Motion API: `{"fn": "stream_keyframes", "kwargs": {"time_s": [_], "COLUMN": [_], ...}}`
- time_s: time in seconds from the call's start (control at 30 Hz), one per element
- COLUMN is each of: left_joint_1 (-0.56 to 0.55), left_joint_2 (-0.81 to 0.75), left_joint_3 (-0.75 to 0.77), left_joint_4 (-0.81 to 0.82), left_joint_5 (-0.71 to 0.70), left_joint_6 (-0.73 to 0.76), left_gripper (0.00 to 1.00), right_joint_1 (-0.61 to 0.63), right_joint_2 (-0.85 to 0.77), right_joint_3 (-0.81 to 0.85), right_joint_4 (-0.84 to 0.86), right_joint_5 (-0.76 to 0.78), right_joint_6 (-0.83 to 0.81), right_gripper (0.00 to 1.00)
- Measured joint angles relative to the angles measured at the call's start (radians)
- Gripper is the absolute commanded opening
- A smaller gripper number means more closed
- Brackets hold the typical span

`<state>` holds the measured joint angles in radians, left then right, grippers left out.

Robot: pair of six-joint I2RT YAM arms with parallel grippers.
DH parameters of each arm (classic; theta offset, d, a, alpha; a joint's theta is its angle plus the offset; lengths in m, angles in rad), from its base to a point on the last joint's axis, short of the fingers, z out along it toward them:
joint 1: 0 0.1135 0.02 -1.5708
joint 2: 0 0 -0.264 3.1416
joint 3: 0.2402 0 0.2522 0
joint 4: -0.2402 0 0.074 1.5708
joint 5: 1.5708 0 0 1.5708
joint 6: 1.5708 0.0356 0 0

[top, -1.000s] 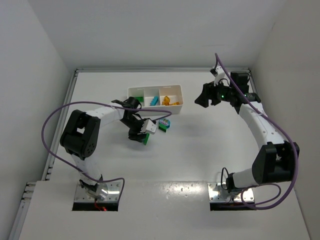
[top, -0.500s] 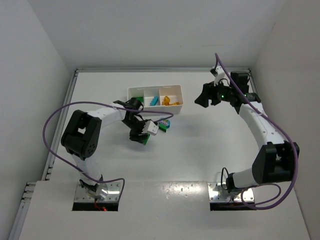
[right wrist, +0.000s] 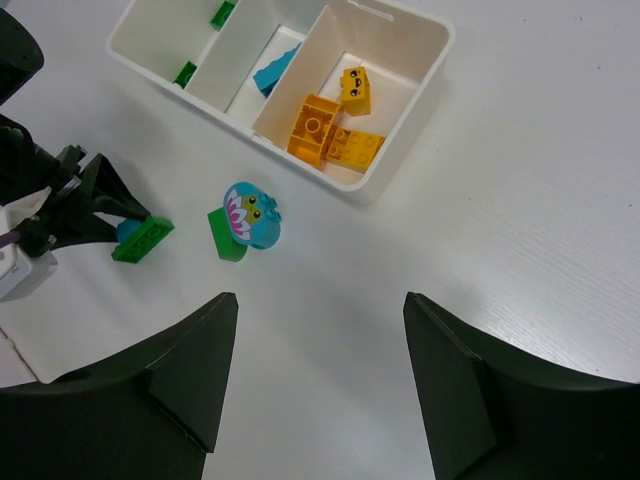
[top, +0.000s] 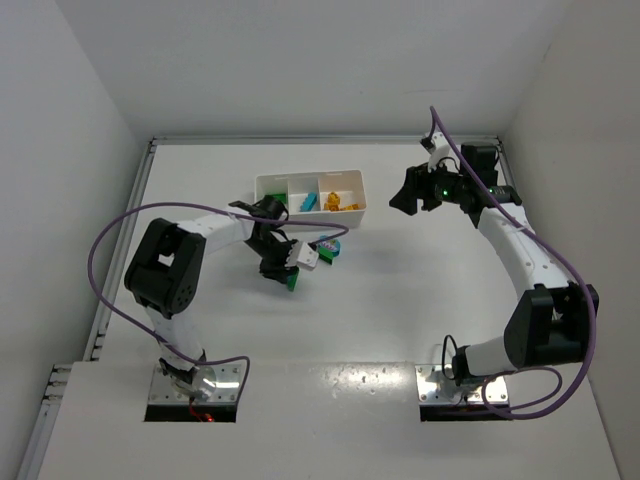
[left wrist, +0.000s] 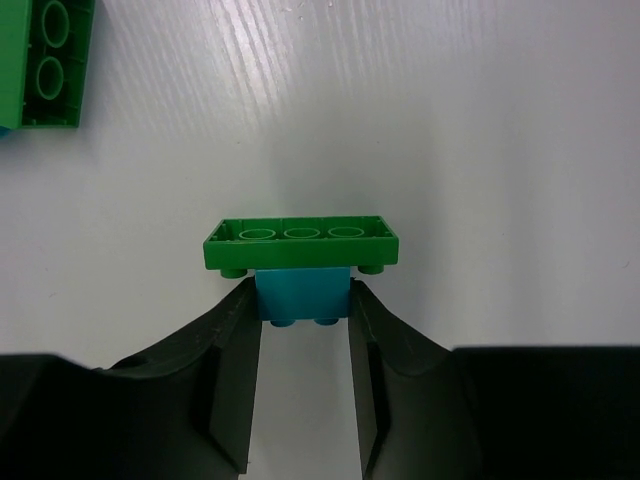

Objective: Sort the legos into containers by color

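My left gripper (top: 284, 266) is shut on a small cyan-blue brick (left wrist: 303, 294) that is stuck to a flat green plate (left wrist: 300, 243). It holds them low over the table, in front of the white tray (top: 262, 184). The plate also shows in the right wrist view (right wrist: 142, 238). A round cyan piece with a flower face (right wrist: 251, 214) sits on a green brick (right wrist: 224, 243) just right of the gripper. The tray holds green bricks (right wrist: 185, 72) on the left, a blue one (right wrist: 275, 70) in the middle and yellow-orange ones (right wrist: 325, 130) on the right. My right gripper (top: 408, 197) is open and empty, right of the tray.
White walls close in the table at the back and on both sides. The left arm's purple cable (top: 110, 240) loops out to the left. The green brick under the flower piece also shows at the top left of the left wrist view (left wrist: 45, 60).
My left gripper has shifted very slightly and has just closed on the blue and green piece. The right arm has not moved.
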<state>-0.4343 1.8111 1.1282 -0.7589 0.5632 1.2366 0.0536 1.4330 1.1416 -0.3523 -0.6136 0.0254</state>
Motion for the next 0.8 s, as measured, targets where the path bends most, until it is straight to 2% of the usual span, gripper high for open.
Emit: {"fn": "stream_keyframes", "kwargs": {"time_s": [0.07,0.2,0.33,0.5,0.6,0.73,0.8], "left_joint_1": [0.0,0.012,0.037,0.029,0.009,-0.021,-0.032], "left_joint_2": [0.0,-0.004,-0.073,-0.28,-0.34,-0.358,-0.358], "left_joint_3": [0.0,0.0,-0.004,-0.027,-0.027,-0.028,-0.033], "left_joint_4": [0.009,0.05,0.155,0.366,0.437,0.492,0.505], "left_joint_5": [0.003,0.041,0.087,0.082,0.066,0.039,0.026], "left_joint_6": [-0.018,-0.094,-0.254,-0.489,-0.568,-0.646,-0.673], "left_gripper": [0.19,0.15,0.15,0.16,0.16,0.16,0.16], "right_joint_1": [0.0,0.003,0.008,0.009,0.014,0.04,0.072], "right_joint_2": [0.0,0.006,0.066,0.195,0.248,0.304,0.334], "right_joint_3": [0.0,-0.012,-0.047,-0.059,-0.059,-0.05,-0.024], "right_joint_4": [0.0,0.018,0.106,0.245,0.328,0.409,0.431], "right_joint_5": [-0.009,-0.074,-0.2,-0.34,-0.405,-0.474,-0.503], "right_joint_6": [0.001,0.034,0.183,0.395,0.507,0.611,0.638], "right_gripper": [0.68,0.68,0.68,0.68,0.68,0.75,0.75]}}
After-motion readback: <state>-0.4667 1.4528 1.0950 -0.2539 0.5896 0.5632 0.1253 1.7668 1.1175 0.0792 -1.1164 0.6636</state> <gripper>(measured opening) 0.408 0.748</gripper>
